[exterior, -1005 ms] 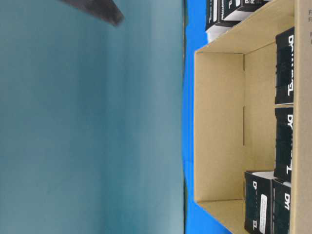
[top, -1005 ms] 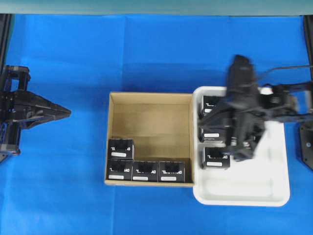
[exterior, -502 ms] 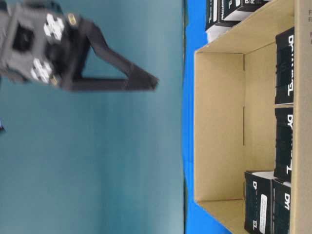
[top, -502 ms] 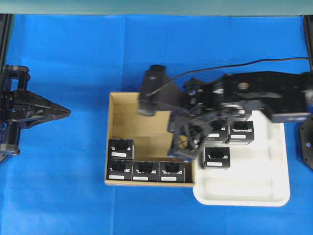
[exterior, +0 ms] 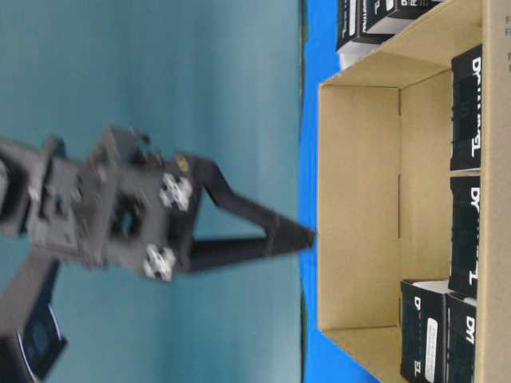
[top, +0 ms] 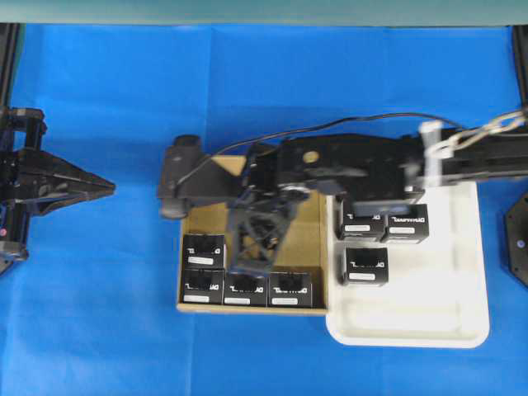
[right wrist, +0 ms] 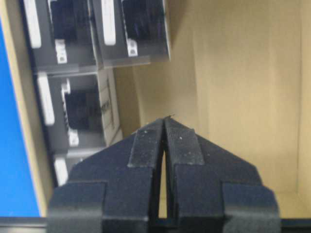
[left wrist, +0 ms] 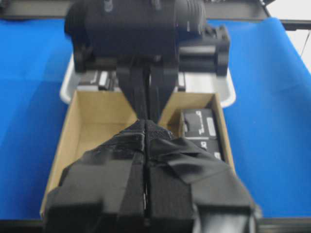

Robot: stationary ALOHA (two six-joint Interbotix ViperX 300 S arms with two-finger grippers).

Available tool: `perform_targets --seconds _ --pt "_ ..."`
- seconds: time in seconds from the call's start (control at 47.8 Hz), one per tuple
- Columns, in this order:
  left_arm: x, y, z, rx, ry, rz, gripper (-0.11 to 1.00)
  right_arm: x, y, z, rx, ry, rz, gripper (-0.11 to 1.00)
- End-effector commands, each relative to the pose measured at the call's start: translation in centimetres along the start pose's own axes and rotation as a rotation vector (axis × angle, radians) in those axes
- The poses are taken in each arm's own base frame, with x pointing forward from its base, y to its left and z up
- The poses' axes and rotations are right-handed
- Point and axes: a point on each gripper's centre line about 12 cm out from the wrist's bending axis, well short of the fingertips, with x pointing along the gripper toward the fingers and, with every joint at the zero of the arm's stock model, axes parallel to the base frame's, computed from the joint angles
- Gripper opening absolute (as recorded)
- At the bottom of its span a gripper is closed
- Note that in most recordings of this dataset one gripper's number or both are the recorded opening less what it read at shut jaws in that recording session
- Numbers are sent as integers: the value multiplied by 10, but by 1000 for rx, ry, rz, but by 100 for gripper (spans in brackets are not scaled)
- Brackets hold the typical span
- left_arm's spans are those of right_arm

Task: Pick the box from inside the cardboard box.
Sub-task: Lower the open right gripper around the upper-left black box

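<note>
The brown cardboard box [top: 247, 177] lies mid-table with several black boxes [top: 245, 289] along its front edge and one more [top: 204, 250] behind the left end. My right gripper [top: 247, 257] reaches across and hangs over the box's bare floor, just behind that row. In the right wrist view its tips [right wrist: 165, 121] meet, holding nothing, with black boxes [right wrist: 77, 111] to their left. The table-level view shows the right gripper [exterior: 307, 235] just above the cardboard box's rim [exterior: 319, 199]. My left gripper [top: 107, 188] rests shut at the far left, its tips [left wrist: 147, 124] pointing at the cardboard box [left wrist: 92, 121].
A white tray [top: 462, 322] touches the cardboard box's right side and holds several black boxes [top: 365, 264] in its back left part. The right arm [top: 371, 165] and its cable [top: 346, 124] span the tray's back corner. A blue cloth [top: 99, 313] covers the table.
The right arm has swung left from over the white tray to over the cardboard box and come lower, jaws still together and empty. The left arm has not moved.
</note>
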Motion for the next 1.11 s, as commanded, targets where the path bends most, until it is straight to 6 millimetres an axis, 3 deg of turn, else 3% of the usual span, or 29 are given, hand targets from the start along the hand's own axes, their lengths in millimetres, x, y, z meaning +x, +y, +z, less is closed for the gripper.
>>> perform_targets --seconds 0.0,0.272,0.419,0.586,0.691,1.089 --pt "-1 0 11 3 -21 0 -7 -1 2 11 -10 -23 4 10" --pt "-1 0 6 5 20 1 -7 16 6 20 -29 -11 6 20" --pt "-2 0 7 5 20 1 -7 20 7 23 -32 -14 8 32" --pt "-2 0 6 4 21 2 -7 30 7 21 -38 6 5 78" --pt "-2 0 7 3 17 2 -7 34 10 22 -66 3 7 98" --pt "-2 0 7 4 18 2 -7 48 13 31 -74 -4 9 99"
